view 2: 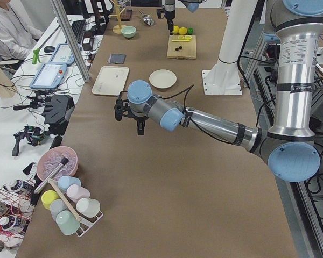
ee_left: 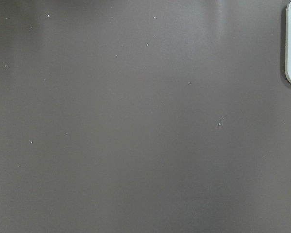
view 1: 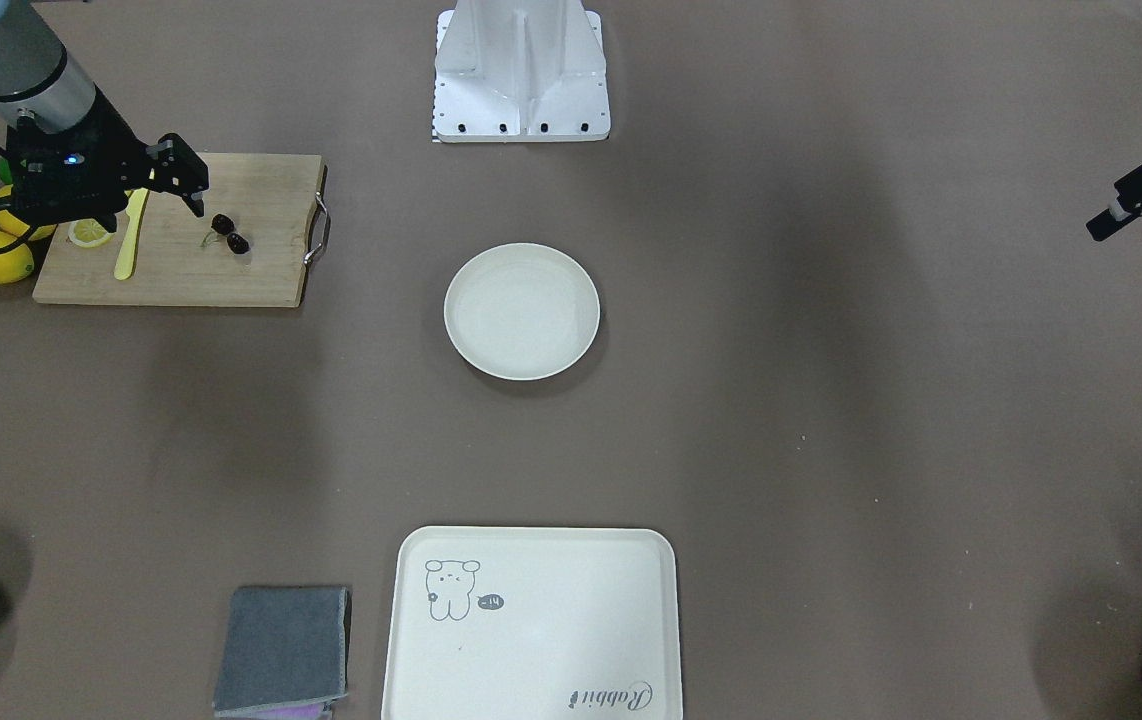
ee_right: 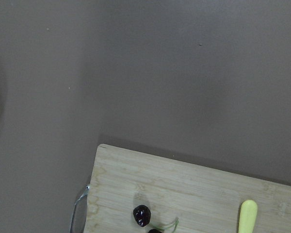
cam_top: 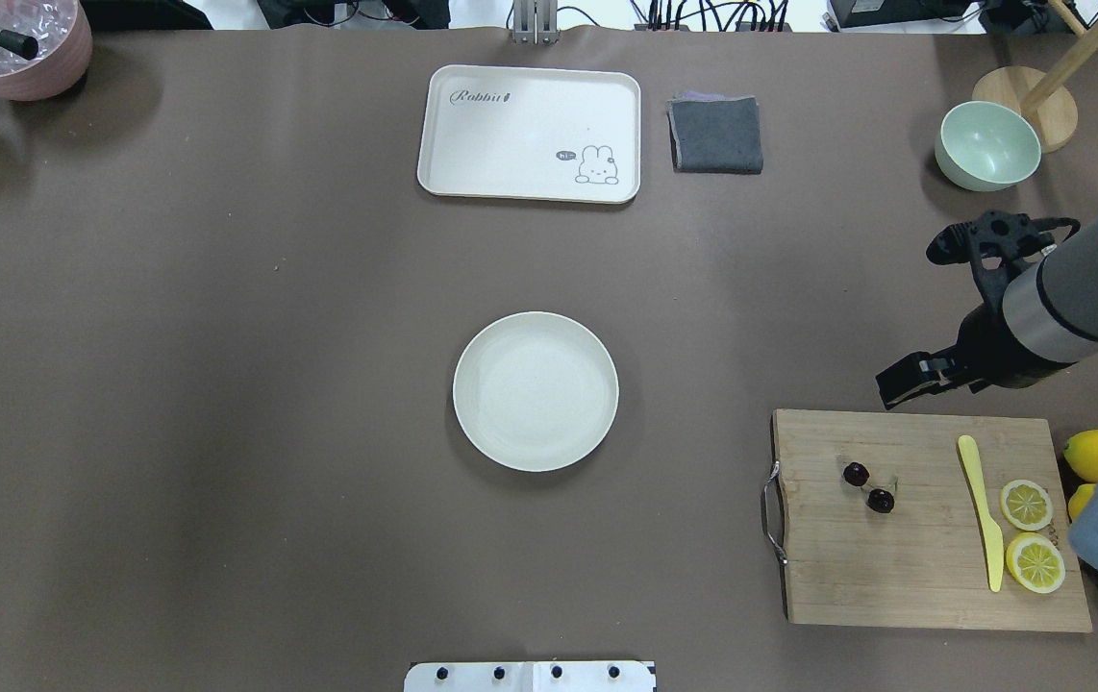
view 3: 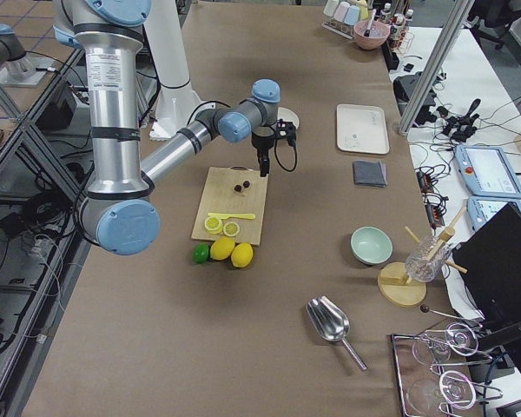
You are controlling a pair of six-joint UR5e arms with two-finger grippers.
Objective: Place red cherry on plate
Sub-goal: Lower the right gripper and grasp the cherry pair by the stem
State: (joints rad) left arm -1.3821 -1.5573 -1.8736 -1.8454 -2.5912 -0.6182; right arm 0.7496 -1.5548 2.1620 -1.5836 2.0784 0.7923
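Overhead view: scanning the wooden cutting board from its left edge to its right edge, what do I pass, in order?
metal handle → red cherry → yellow knife → lemon slices

The red cherry (cam_top: 881, 500), two dark maroon fruits joined by thin greenish stems, is being borne on the wooden cutting board (cam_top: 924, 567), well apart at roughly three o'clock from the round cream-white plate (cam_top: 536, 391), which is lying flat mid-table.
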